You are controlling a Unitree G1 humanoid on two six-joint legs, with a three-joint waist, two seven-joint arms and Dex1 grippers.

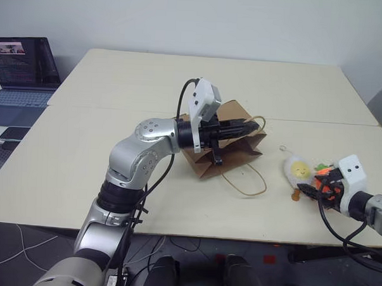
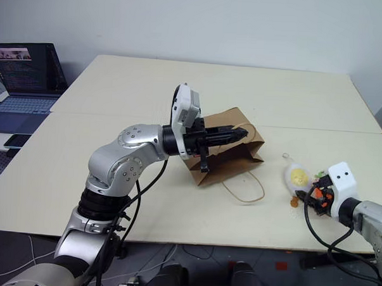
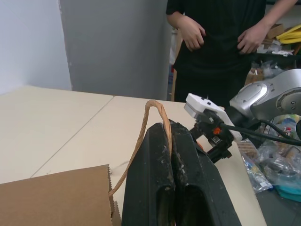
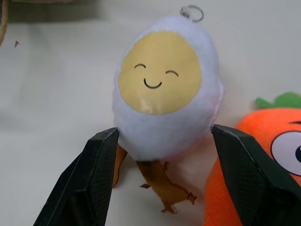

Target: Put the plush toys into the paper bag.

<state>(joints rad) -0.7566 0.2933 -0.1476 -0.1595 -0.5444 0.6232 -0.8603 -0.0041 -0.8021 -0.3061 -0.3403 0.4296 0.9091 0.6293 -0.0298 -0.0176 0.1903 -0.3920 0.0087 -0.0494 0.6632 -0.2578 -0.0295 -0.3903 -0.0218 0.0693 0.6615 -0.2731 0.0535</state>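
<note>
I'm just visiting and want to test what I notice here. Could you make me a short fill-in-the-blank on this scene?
1. The left claw is shut on the paper bag's cord ____.
2. The right claw stands open around the white ____ toy.
3. Beside the egg lies an orange ____ toy.

Missing words: handle; egg; carrot

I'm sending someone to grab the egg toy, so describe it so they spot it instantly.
Find the pale table, then the brown paper bag near its middle. Toward the table's right edge lie two soft toys; the egg toy is white with a smiling yellow face and brown legs, unlike the orange carrot toy beside it.
</note>
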